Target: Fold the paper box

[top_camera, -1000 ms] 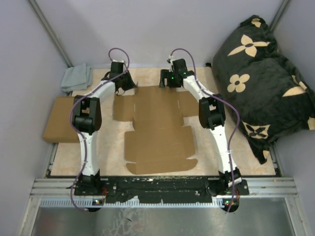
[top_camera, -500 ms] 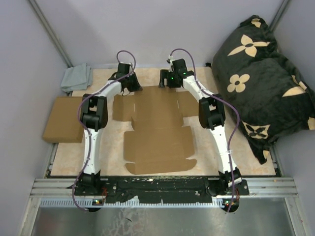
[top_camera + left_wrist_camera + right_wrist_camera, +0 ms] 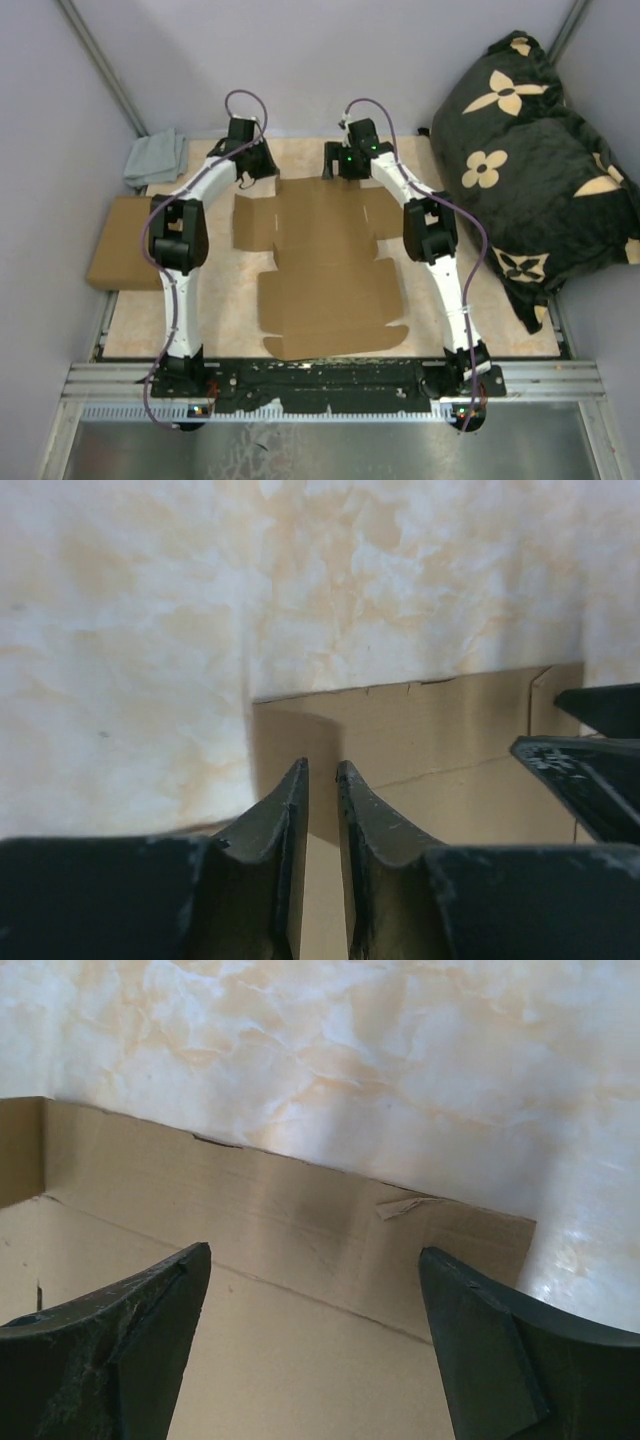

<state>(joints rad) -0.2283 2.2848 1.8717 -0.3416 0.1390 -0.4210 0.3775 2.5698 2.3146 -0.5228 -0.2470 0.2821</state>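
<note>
The paper box (image 3: pixel 325 265) is a flat brown die-cut sheet with flaps and creases, lying on the marbled table between the arms. My left gripper (image 3: pixel 262 166) hovers at the sheet's far left corner. In the left wrist view its gripper (image 3: pixel 321 770) shows a narrow gap, nothing in it, with the sheet's far edge (image 3: pixel 420 725) just beyond. My right gripper (image 3: pixel 336 164) is at the far edge too. In the right wrist view that gripper (image 3: pixel 315 1252) stands wide open over the creased far flap (image 3: pixel 290 1220), holding nothing.
A plain brown cardboard box (image 3: pixel 125 255) sits at the table's left edge, with a grey cloth (image 3: pixel 155 158) behind it. A black flower-print pillow (image 3: pixel 540 160) fills the right side. The right fingers (image 3: pixel 590 750) show at the right of the left wrist view.
The left arm swung inward over the sheet, then back to the far left corner. Its jaws have parted slightly. The sheet has shifted a little to the right and nearer.
</note>
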